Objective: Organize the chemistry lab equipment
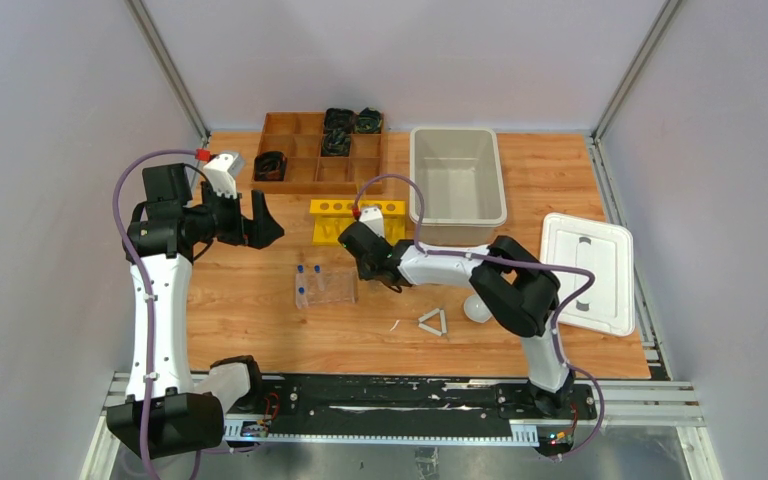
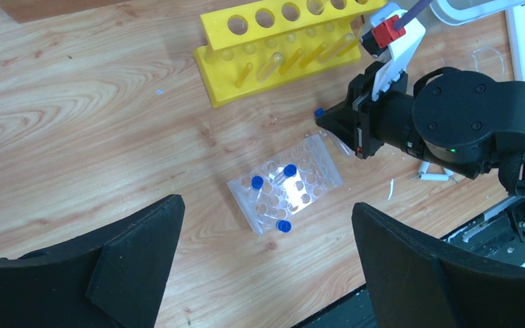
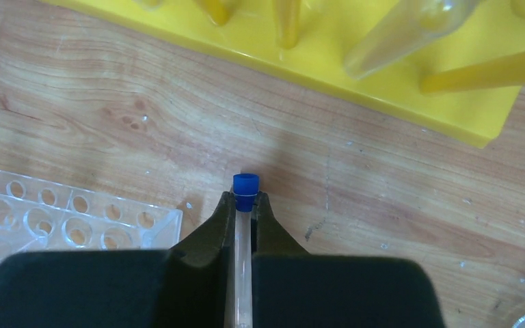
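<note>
right gripper (image 3: 245,205) is clamped tight on a small clear blue-capped tube (image 3: 244,253). the blue cap pokes out just past the tips and the clear body runs back between the two black fingers (image 3: 208,239). it sits low over the wooden table (image 3: 383,184), in the gap between the clear plastic hole rack (image 3: 75,219) on its left and the yellow test tube rack (image 3: 396,89) ahead. can't tell whether the cap touches the wood.

in that yellow rack, a thin clear glass tube (image 3: 410,27) leans through a hole. over in the left wrist view, the clear rack carries three more capped tubes (image 2: 257,182), scattered across its holes.

left gripper (image 2: 266,205) is spread wide, nothing between its fingers, hovering high above the table, left of both racks.

from the top camera, the white triangle (image 1: 433,321) lies flat on the wood towards the near edge. the white round dish (image 1: 477,308) is just beside it, partly tucked behind the right arm. a grey plastic bin (image 1: 457,215) stands just beside the yellow rack's right end, and a white lid (image 1: 587,272) lies flat at the far right. at the back is the wooden divided tray (image 1: 305,165), with black coiled items (image 1: 338,130) in a few compartments.
</note>
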Robot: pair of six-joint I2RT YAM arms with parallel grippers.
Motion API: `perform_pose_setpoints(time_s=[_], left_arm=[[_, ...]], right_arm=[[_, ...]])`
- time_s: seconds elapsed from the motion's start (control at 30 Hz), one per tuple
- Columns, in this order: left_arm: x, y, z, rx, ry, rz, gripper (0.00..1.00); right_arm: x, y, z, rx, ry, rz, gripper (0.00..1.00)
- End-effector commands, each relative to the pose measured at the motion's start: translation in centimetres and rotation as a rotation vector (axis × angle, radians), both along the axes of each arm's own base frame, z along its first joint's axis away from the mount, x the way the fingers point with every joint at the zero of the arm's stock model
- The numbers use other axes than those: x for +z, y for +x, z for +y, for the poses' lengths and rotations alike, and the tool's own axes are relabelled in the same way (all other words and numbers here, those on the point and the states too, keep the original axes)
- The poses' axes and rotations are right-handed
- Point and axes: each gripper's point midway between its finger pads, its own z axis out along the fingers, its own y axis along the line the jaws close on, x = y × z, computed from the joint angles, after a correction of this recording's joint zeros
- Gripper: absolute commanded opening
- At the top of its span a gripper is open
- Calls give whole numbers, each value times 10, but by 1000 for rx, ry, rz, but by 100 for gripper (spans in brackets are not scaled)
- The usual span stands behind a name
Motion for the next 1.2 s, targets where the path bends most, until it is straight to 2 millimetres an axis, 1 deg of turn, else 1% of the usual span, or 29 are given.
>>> perform_pose_setpoints(time_s=[0.0, 0.07, 0.13, 0.23, 0.33, 0.4, 0.5, 0.6, 0.7, 0.73, 0.83, 0.87, 0.9, 1.07, 1.17], left_arm=[[17, -2, -4, -24, -5, -61, 99], [18, -4, -7, -39, -18, -66, 99], [19, -6, -12, -63, -40, -70, 97], [19, -14, -25, -128, -90, -74, 92], [19, -24, -39, -200, -147, -80, 89], [23, -33, -49, -250, -190, -89, 88], [30, -46, -61, -315, -234, -115, 88], [34, -54, -67, -344, -261, -124, 86], [36, -57, -71, -362, -299, -109, 81], [36, -58, -72, -368, -312, -104, 77], [33, -57, -73, -375, -324, -89, 59], [33, -57, -74, -378, -327, -87, 55], [32, -57, -74, -380, -330, -86, 54], [25, -55, -72, -369, -315, -75, 52], [22, -54, -72, -368, -320, -61, 49]], right_arm=[[43, 8, -2, -46, 79, -31, 0], [68, 7, -2, -54, 133, -58, 0], [99, 5, 0, -54, 215, -90, 0], [161, 1, 9, -40, 390, -183, 0], [215, -6, 22, -18, 544, -285, 0], [243, -12, 33, 14, 625, -328, 0], [274, -21, 52, 57, 718, -332, 0], [298, -33, 68, 87, 809, -353, 0], [314, -46, 83, 124, 845, -387, 0], [318, -49, 89, 134, 855, -391, 0], [325, -56, 100, 156, 880, -394, 0], [326, -58, 102, 159, 887, -396, 0], [328, -58, 104, 162, 894, -399, 0], [336, -64, 107, 176, 917, -413, 0], [338, -67, 110, 185, 928, -410, 0]])
